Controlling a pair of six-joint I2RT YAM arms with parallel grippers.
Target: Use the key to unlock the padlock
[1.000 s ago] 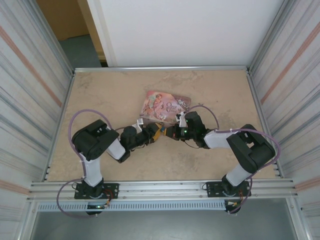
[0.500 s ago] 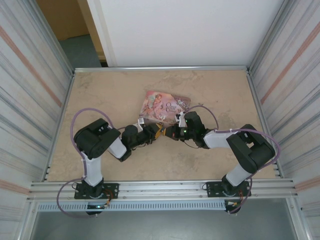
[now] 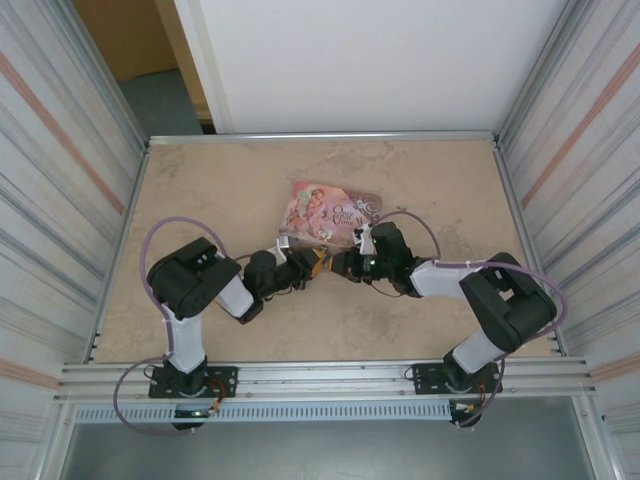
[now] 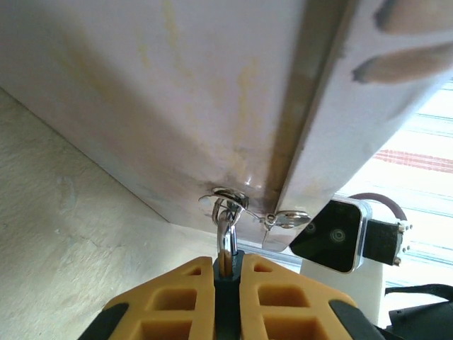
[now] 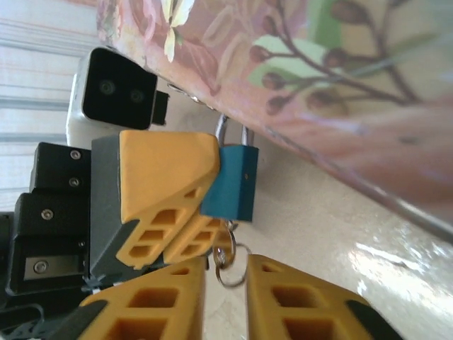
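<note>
Right wrist: left jaws clamp padlock [image 5: 230, 183] beside pink tin [image 5: 318, 85].

- Robotics lab test cell: beige stone-patterned bench [image 3: 220, 190] framed by aluminium rails [image 3: 320, 375].
- Ribbed metal side panels [image 3: 60, 180]; black-and-white robot arms [image 3: 190, 285] bolted along the near rail.

Beige table [image 3: 430, 190], corrugated side walls [image 3: 60, 190], white backboard [image 3: 380, 60]

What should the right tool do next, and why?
Probably close the right tool on the key ring. The left tool clamps the blue padlock, and the ring hangs just below it, in the gap between the right tool's open fingers.
</note>
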